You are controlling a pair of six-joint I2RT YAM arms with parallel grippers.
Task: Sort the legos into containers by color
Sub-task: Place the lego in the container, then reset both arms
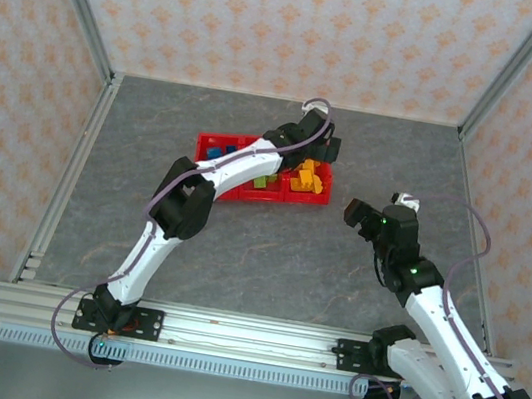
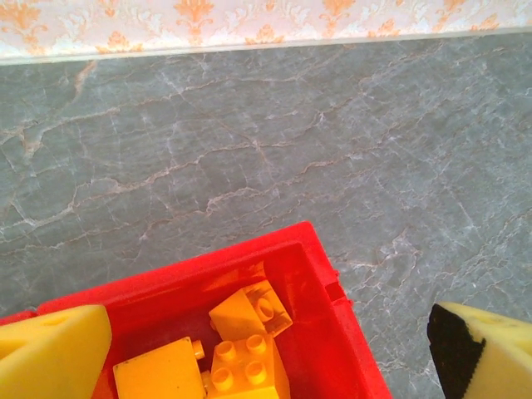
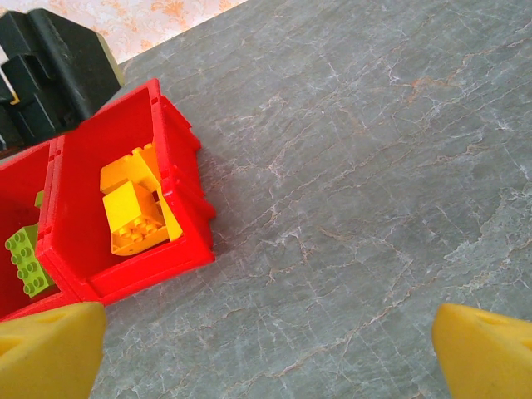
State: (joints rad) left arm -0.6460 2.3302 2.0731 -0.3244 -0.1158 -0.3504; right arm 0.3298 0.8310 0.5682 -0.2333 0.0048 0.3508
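The red containers (image 1: 322, 194) lie as one tray at mid-table. Blue legos (image 1: 215, 151) are in its left bin, green ones (image 1: 263, 182) in the middle, orange-yellow ones (image 1: 303, 178) in the right. My left gripper (image 1: 321, 148) hovers over the right bin's far end. In the left wrist view it is open (image 2: 266, 370) above orange bricks (image 2: 248, 337) in the bin's corner (image 2: 337, 287), holding nothing. My right gripper (image 1: 353, 213) hangs open (image 3: 268, 357) over bare table right of the tray. That view shows the orange bricks (image 3: 137, 208) and a green brick (image 3: 25, 259).
The grey marbled table (image 1: 237, 256) stretches free in front of and to the right of the tray. Patterned walls and metal frame posts (image 1: 75, 159) enclose the area. The left gripper's black body (image 3: 50, 75) stands over the tray's far edge.
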